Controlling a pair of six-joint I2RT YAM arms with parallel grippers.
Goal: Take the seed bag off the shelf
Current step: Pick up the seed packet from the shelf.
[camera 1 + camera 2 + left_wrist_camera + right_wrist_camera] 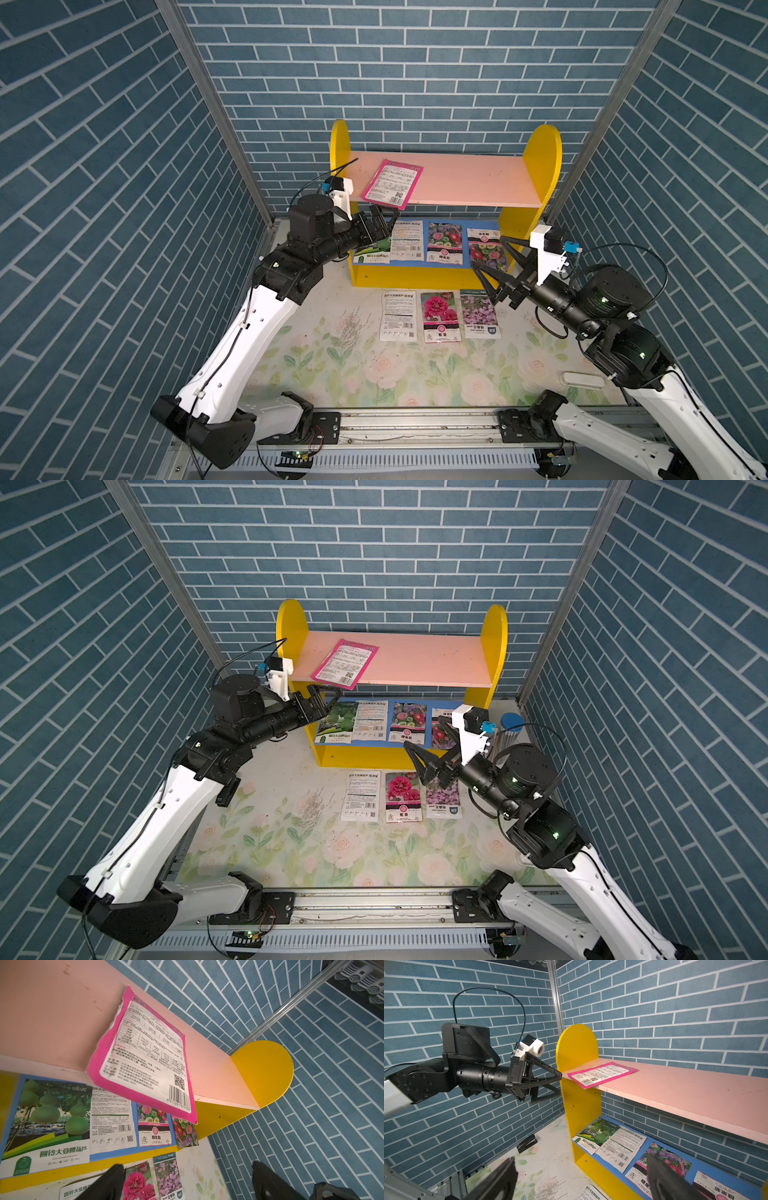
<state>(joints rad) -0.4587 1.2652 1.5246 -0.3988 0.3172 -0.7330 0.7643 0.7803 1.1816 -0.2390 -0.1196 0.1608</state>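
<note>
Top views, surroundings: the shelf (544, 158) stands at the back of the floral worktop (332, 374), against the blue brick wall. Its blue lower board (714, 1172) carries four packets (444, 243) laid side by side. A row of three packets (440, 318) lies on the worktop just in front of the shelf.
Loose items: a black stapler (527, 1142) lies on the worktop near the shelf's left side panel (577, 1047). A blue-capped cylinder (512, 723) stands by the shelf's right end.
In the way: the left side panel rises just beside the bag's near corner and close to the left gripper's fingers.
Seed bag, place: the pink-bordered seed bag (392, 183) lies flat, printed back up, on the left part of the pink upper board (469, 178).
Seed bag, axis: the long axis runs back to front, skewed, with the near end toward the robot's left. The barcode end points forward and overhangs the board's front edge.
Left gripper: the left gripper (388, 224) has its jaws spread wide and holds nothing. It sits in front of the shelf, just below the bag's overhanging end. Its upper finger does not touch the side panel.
Right gripper: the right gripper (490, 257) also has its jaws spread wide and is empty. It hangs before the shelf's right end, above the rightmost worktop packet and well apart from the seed bag.
</note>
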